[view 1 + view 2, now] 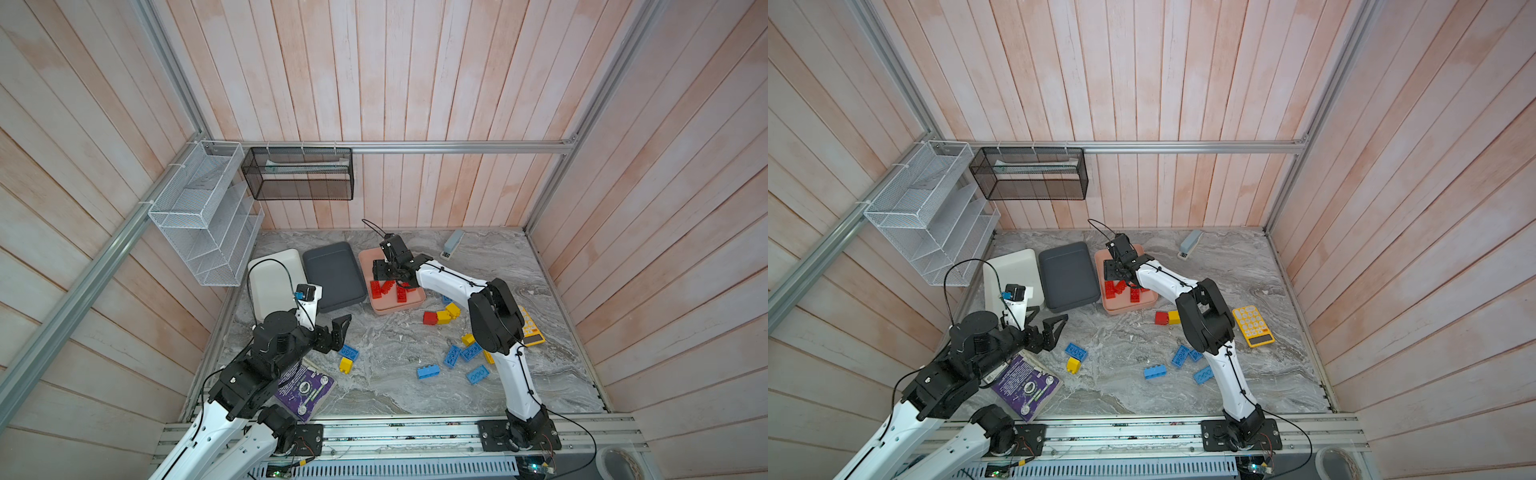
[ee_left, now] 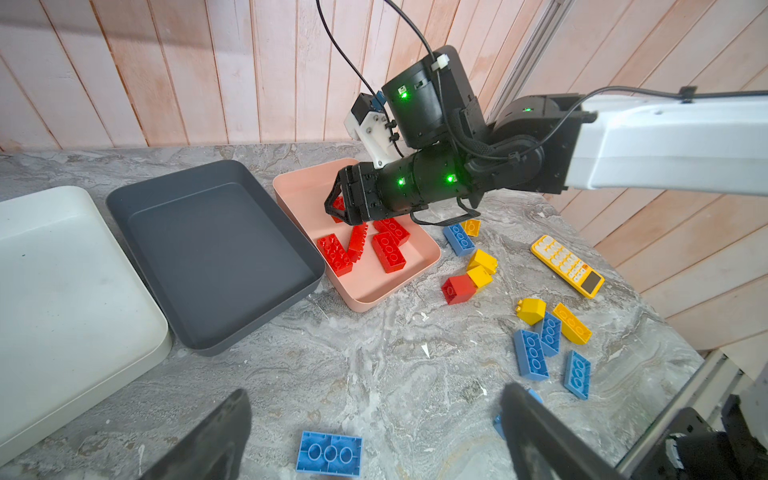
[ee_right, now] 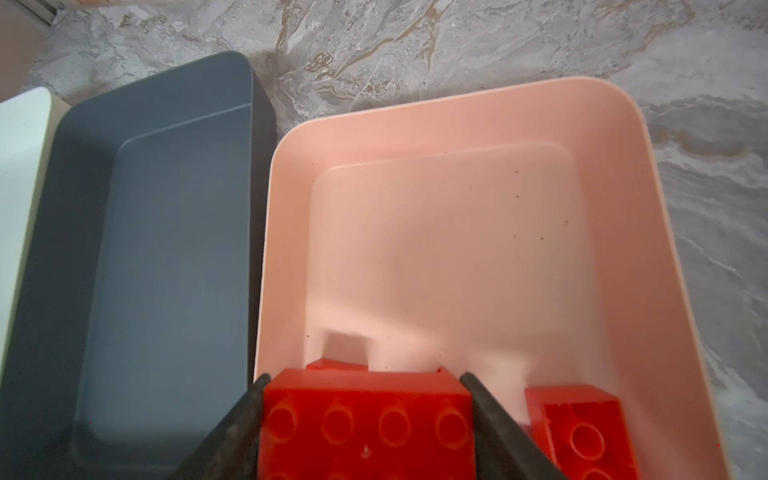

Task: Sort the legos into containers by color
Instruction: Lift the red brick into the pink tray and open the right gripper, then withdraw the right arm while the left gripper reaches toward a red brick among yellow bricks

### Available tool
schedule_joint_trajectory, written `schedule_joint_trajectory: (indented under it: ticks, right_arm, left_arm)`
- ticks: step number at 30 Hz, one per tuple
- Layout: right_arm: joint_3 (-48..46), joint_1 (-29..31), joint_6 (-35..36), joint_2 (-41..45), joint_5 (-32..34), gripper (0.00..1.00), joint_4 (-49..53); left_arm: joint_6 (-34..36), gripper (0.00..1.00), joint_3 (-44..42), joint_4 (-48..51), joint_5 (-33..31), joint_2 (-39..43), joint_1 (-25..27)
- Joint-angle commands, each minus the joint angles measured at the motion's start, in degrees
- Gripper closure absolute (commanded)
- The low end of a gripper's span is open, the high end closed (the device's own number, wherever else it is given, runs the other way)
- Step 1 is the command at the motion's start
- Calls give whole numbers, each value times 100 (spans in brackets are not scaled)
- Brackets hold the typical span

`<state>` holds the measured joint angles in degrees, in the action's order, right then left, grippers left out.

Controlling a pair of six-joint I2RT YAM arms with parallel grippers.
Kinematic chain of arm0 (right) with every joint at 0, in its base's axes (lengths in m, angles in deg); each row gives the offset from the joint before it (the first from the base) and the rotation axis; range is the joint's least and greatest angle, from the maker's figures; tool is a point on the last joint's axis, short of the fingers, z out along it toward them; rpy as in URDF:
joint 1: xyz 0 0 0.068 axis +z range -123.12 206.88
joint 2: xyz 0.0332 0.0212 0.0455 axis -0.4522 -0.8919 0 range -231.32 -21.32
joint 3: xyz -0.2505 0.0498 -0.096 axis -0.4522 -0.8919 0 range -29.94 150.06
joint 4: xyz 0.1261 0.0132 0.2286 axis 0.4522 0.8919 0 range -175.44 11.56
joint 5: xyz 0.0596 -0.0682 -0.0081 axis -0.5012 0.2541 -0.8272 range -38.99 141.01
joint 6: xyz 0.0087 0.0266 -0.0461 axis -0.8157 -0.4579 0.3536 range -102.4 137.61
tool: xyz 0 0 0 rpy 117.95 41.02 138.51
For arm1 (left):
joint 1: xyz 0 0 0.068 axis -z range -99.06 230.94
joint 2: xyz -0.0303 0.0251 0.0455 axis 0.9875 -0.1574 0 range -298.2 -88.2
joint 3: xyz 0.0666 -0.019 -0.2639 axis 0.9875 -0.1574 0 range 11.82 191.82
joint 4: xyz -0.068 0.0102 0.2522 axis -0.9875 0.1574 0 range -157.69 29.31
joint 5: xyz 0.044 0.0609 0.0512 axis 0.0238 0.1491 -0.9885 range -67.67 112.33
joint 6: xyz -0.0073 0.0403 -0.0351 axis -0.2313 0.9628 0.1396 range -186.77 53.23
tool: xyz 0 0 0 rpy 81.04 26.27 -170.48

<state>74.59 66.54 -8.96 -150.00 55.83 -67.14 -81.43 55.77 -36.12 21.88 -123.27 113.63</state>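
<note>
Legos loose around right arm, calculator alongside.

**Where things sit on my table**

I read the clock from the centre of the table, with 12 at the back wall. Three trays stand side by side: left tray at 10, middle tray at 11, right tray at 12. Tray bricks lie in the right tray's near half. Above them my right gripper has a held brick between its fingers. The stapler lies at 1 and the calculator at 3, with a brick trio between the calculator and centre. Scattered bricks lie at 5 and a brick pair at 8, with the booklet beyond the pair.
</note>
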Motion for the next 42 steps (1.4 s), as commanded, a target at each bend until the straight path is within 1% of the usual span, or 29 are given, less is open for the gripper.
schedule_joint_trajectory:
  ticks: [1, 2, 3, 7, 10, 14, 18, 21, 23, 26, 28, 30, 33, 35, 40, 42]
  right_arm:
    - [217, -43, 151, -68, -93, 23, 98]
    - [217, -42, 175, -40, -76, 18, 101]
    - [212, -39, 200, -13, -57, 16, 98]
    - [98, -47, 244, 235, 3, 14, 75]
    - [-196, -46, 257, 576, 61, 14, -79]
    - [-1045, -87, 199, 1348, 46, 14, -552]
    - [-2160, -228, 20, 2283, -283, 15, -1044]
    - [-2907, -430, -143, 2868, -719, 15, -1260]
    - [-3511, -656, -244, 3323, -986, 16, -1405]
    - [-4329, -1059, -368, 4018, -1443, 16, -1617]
    - [-4793, -1328, -440, 4479, -1719, 16, -1763]
    - [-5255, -1636, -525, 4901, -1964, 16, -1921]
    - [-5817, -2265, -767, 5437, -2367, 16, -2126]
    - [-6184, -2660, -963, 5757, -2475, 15, -2248]
    - [-6818, -3552, -1341, 6222, -2899, 15, -2617]
    - [-6973, -3776, -1388, 6317, -3019, 15, -2704]
  left_arm:
    - [15, 5, -96, -102, -17, -61, 6]
    - [11, 5, -94, -98, -22, -83, 16]
    - [13, 5, -91, -93, -17, -103, 10]
    - [7, 5, -96, -97, -36, -119, 12]
    - [29, 5, -100, -107, -30, -205, 7]
    - [33, 5, -62, -85, -77, -484, 1]
    - [46, 5, -29, -38, -69, -759, 1]
    - [31, 3, 78, 131, -111, -1164, 50]
    - [-24, 2, 245, 321, -358, -1518, 266]
    - [-121, 1, 517, 547, -825, -2014, 798]
    - [-226, 1, 695, 614, -996, -2351, 1081]
    - [-322, 1, 846, 569, -953, -2651, 1236]
    - [-496, 1, 1130, 447, -835, -3163, 1380]
    - [-565, 1, 1345, 346, -887, -3553, 1521]
    - [-675, 2, 2055, 134, -922, -4639, 1775]
    - [-713, 2, 2385, 106, -946, -5082, 1876]
